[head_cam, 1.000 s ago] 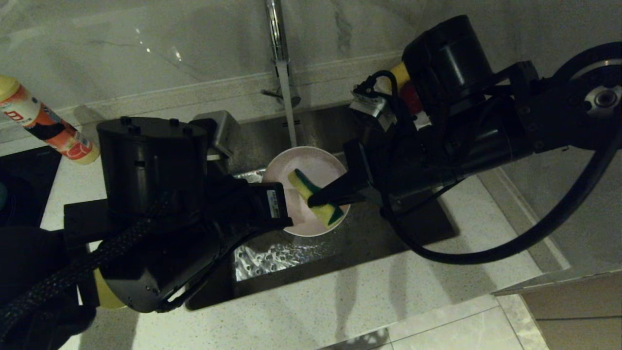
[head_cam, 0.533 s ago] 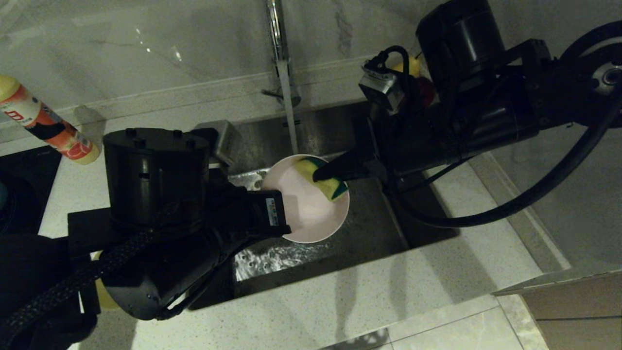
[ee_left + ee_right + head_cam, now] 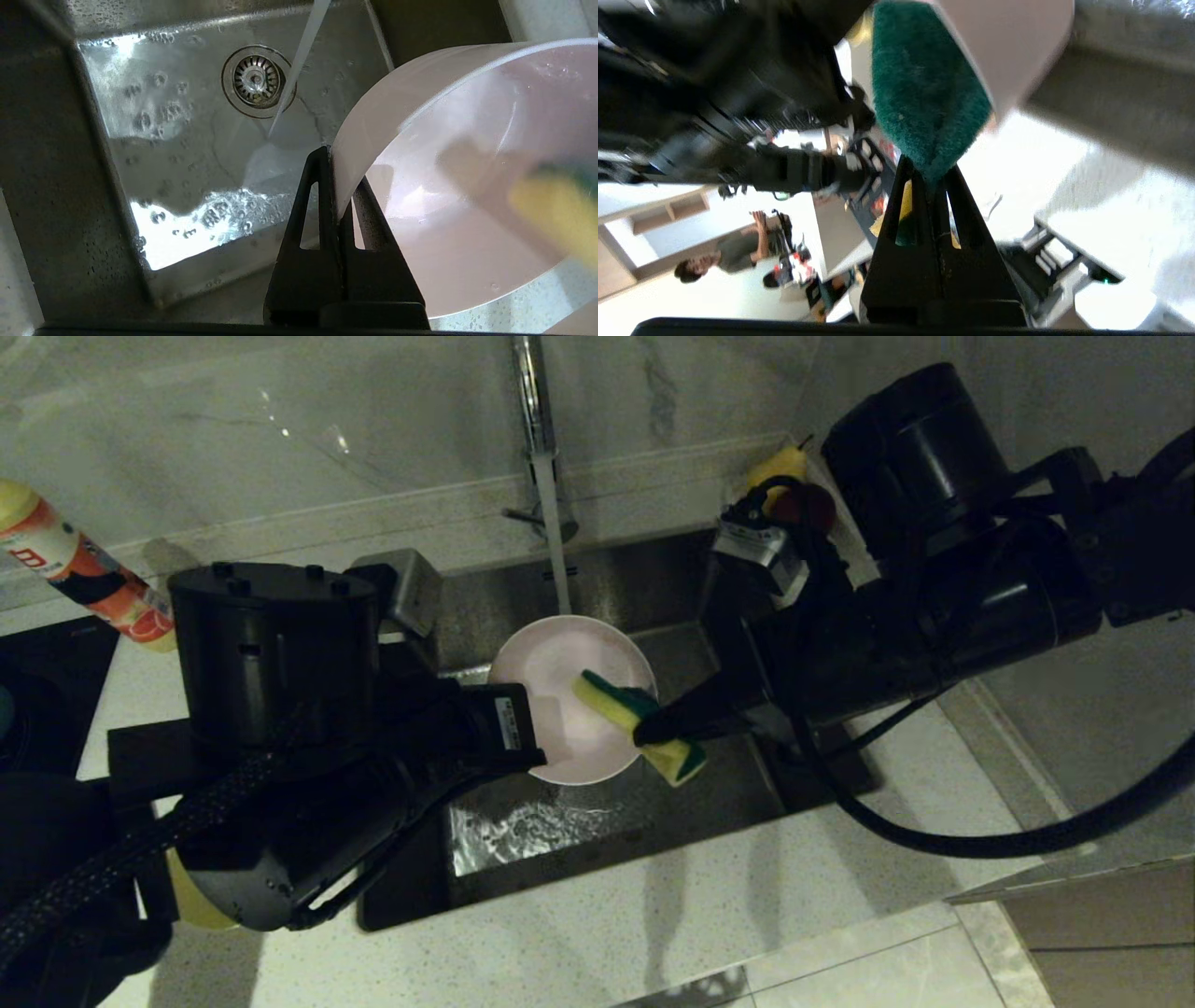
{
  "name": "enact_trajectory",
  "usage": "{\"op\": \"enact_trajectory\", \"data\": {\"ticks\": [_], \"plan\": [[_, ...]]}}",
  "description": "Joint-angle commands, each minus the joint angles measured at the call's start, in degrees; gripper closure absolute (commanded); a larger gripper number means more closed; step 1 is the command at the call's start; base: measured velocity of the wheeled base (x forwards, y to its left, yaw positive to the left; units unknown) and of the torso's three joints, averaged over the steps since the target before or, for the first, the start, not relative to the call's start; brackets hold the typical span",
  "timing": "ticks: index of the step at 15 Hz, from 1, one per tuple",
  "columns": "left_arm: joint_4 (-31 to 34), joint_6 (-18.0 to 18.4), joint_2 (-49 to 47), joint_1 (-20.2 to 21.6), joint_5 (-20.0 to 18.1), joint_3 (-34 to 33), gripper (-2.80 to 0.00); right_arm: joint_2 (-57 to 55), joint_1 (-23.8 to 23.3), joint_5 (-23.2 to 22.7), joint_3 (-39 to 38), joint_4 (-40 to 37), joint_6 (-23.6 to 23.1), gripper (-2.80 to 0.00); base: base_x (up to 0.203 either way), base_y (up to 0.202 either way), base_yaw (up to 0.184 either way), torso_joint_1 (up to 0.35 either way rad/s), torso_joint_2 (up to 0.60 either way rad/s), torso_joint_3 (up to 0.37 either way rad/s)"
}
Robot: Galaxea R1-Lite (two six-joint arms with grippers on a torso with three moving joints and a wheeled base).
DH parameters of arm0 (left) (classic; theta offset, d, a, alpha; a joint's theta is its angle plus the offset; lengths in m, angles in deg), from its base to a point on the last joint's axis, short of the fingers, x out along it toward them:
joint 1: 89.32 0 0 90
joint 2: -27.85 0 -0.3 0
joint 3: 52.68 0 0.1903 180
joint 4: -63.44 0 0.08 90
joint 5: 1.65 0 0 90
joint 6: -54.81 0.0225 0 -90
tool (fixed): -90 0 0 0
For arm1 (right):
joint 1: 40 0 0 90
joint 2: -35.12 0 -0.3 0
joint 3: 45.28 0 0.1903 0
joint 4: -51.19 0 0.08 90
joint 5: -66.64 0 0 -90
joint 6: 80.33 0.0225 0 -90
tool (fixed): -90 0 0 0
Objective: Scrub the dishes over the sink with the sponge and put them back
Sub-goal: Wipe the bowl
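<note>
Pink bowl (image 3: 568, 695): one item, round plastic, held tilted over the sink (image 3: 597, 588) with its open side facing up and toward the right arm. Left gripper (image 3: 337, 186) is clamped tight on the bowl's rim, one finger inside the wall and one outside, as the left wrist view shows.

Sponge (image 3: 639, 728): one item, yellow foam with a dark green scouring layer. Right gripper (image 3: 653, 730) is pinched closed on it near its middle. The sponge lies across the bowl's right edge, one end inside the bowl, the other end sticking out past the rim over the basin. In the right wrist view the green face (image 3: 927, 88) rises from between the fingers, with the bowl's pale wall just beside it.

Sink: steel basin, wet floor with standing droplets, round drain strainer (image 3: 256, 80) at centre.

Faucet (image 3: 534, 411): chrome, running; the stream of water (image 3: 557, 560) falls just behind the bowl's far rim.

Bottle (image 3: 79, 574): orange and white label, yellow cap, standing on the counter (image 3: 653, 915) to the left of the sink, well apart from the bowl.
</note>
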Motion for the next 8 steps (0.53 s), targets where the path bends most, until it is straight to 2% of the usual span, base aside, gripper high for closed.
{"op": "enact_trajectory", "data": {"ticks": [1,8], "plan": [[-0.15,-0.37,0.04,0.06,0.16,-0.02,0.00,1.01,0.14,-0.30,-2.04,-0.06,0.16,0.00,0.000,0.000,0.000,0.000,0.00,0.000],[-3.93,-0.54,-0.26,0.06,0.16,-0.50,0.00,-4.14,3.63,-0.21,0.85,3.89,0.85,0.00,0.000,0.000,0.000,0.000,0.00,0.000]]}}
